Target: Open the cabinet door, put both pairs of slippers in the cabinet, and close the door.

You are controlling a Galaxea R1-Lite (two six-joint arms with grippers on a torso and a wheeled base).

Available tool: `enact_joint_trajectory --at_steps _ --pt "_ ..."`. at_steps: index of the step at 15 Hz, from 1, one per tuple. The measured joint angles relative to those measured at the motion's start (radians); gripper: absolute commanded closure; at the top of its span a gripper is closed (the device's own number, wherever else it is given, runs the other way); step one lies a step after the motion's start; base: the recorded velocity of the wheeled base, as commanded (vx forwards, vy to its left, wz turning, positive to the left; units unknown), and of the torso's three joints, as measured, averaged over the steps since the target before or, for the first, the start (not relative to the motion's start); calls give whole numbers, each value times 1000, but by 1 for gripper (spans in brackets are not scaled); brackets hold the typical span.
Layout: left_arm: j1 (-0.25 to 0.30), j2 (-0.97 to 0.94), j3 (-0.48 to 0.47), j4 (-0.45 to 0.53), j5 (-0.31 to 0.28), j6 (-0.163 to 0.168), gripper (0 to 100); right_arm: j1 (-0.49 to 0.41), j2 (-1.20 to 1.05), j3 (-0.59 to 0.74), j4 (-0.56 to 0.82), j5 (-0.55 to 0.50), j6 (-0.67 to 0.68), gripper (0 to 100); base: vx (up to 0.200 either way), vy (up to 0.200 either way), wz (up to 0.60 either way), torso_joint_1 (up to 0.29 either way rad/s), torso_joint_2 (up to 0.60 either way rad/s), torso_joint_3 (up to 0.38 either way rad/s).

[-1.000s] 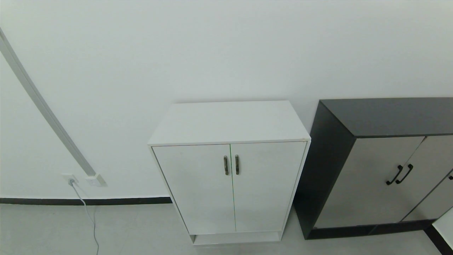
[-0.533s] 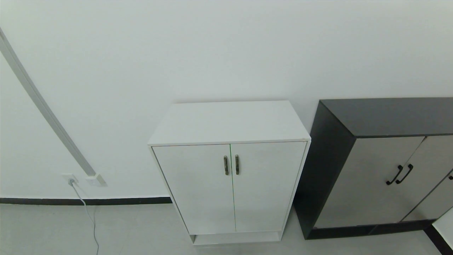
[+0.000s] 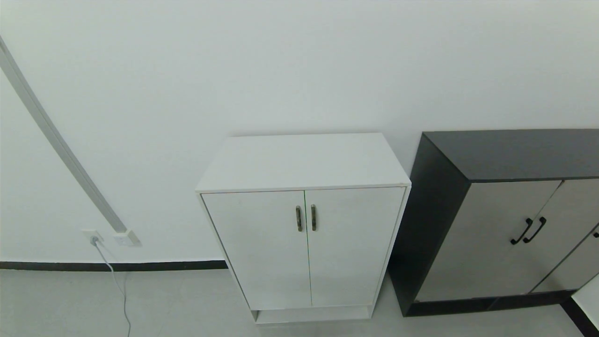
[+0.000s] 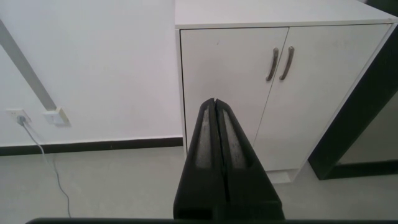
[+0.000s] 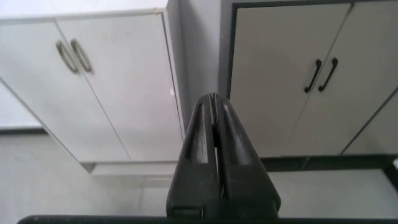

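socket (image 3: pixel 93 236): low on the wall (image 3: pixel 299 65), far left; cable (image 3: pixel 114 276) hangs down
left gripper (image 4: pixel 215 104): jaws pressed together, holding nothing
cabinet (image 3: pixel 304 161): white, against the wall, middle; both doors (image 3: pixel 262 243) shut
dark cabinet (image 3: pixel 440 224): just beside it, right
right gripper (image 5: pixel 213 98): jaws pressed together, empty

Left claw (image 4: pixel 214 106) and right claw (image 5: pixel 213 99) both pressed closed, empty.

No readable text, label, number or sign appears on anything here.
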Motion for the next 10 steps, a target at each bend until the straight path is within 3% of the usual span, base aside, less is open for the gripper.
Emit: enact_joint_trajectory --at_steps 2,10 --pt "0 0 0 0 -2 0 100 0 -11 0 -3 -42 10 100 0 0 0 0 0 0" --pt "0 0 0 0 -3 0 100 0 -19 0 -3 -42 6 100 0 0 0 0 0 0"
